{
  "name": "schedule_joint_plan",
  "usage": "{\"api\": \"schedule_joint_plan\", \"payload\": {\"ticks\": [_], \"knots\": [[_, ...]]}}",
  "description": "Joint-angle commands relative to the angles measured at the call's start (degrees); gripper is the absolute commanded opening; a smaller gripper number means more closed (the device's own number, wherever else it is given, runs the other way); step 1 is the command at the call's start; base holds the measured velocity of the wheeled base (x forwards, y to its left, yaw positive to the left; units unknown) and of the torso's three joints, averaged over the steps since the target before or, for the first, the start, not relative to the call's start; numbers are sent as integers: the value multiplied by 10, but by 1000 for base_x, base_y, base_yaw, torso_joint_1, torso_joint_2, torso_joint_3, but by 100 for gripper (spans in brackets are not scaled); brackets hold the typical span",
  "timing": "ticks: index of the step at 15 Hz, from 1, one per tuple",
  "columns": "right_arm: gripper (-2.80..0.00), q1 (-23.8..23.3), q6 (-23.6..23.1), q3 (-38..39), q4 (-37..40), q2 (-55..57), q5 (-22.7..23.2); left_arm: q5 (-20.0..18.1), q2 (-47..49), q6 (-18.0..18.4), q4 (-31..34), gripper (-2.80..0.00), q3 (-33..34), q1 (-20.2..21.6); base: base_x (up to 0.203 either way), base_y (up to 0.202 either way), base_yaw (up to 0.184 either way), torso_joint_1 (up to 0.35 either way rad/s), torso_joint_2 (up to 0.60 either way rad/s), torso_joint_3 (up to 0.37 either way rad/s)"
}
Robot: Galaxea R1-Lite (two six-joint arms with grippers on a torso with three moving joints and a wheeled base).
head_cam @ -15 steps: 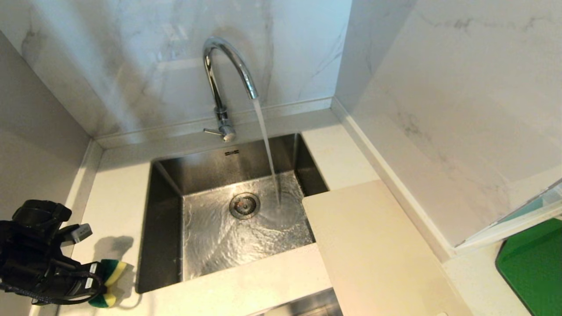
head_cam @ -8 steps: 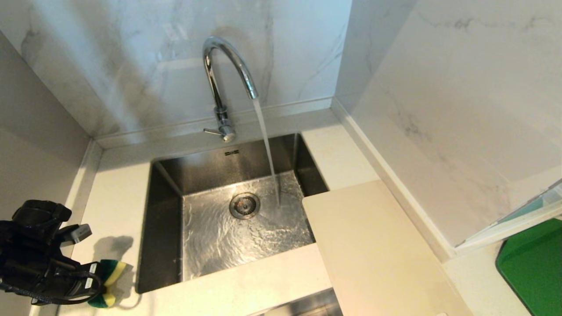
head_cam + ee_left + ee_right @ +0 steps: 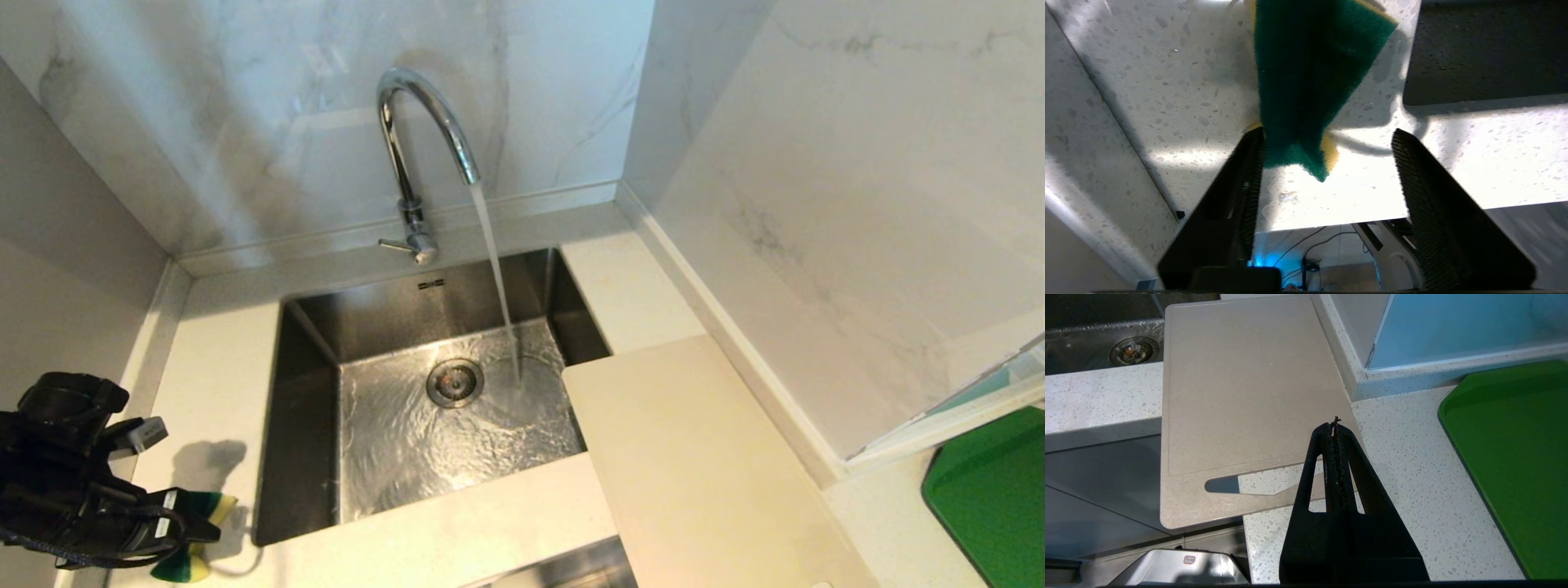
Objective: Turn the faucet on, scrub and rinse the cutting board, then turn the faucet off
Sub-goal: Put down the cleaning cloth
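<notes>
1. Just to the left of the sink [image 3: 310, 425], the left hand [image 3: 1327, 171] is hovering low over the desk [image 3: 220, 367] with its fingers standing well apart. The green-and-yellow sponge [image 3: 1310, 81] is lying between them, brushing one finger [image 3: 1249, 163] but clear of the other, so I would call it released rather than gripped.
2. If the sponge is being set down, the hand should be lifting straight up so neither finger drags it; a nudge toward the sink's near left corner could tip it over the rim into the basin.
3. Behind the sink, the faucet [image 3: 420, 131] is running, its stream falling into the basin just right of the drain [image 3: 455, 381], with its small side lever [image 3: 396, 243] sticking out to the left near the base.
4. With the water on, shutting it off looks like the job remaining, and the lever is lying on the left hand's side of the sink, so that hand seems the natural one to use.
5. Right of the sink, the cutting board [image 3: 1249, 396] is lying flat on the desk, one corner reaching over the basin's right edge and its slot handle toward the desk's front edge. It is well clear of the stream.
6. Above the board's handle end, the right hand [image 3: 1335, 428] is hanging pinched shut and holding nothing.
7. Farthest right of the sink, a green board [image 3: 1515, 457] is lying apart.
</notes>
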Motion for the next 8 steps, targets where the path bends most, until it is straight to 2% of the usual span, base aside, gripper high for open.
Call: {"api": "schedule_joint_plan", "payload": {"ticks": [1,6,8], "knots": [[-280,0,0,1,0,0,0,0,-31,-1,2,0,0,0,0,0,0,0,0,0],[-280,0,0,1,0,0,0,2,-117,2,14,0,0,0,0,0,0,0,0,0],[-280,0,-1,1,0,0,0,1,-121,2,20,0,0,1,0,0,0,0,0,0]]}}
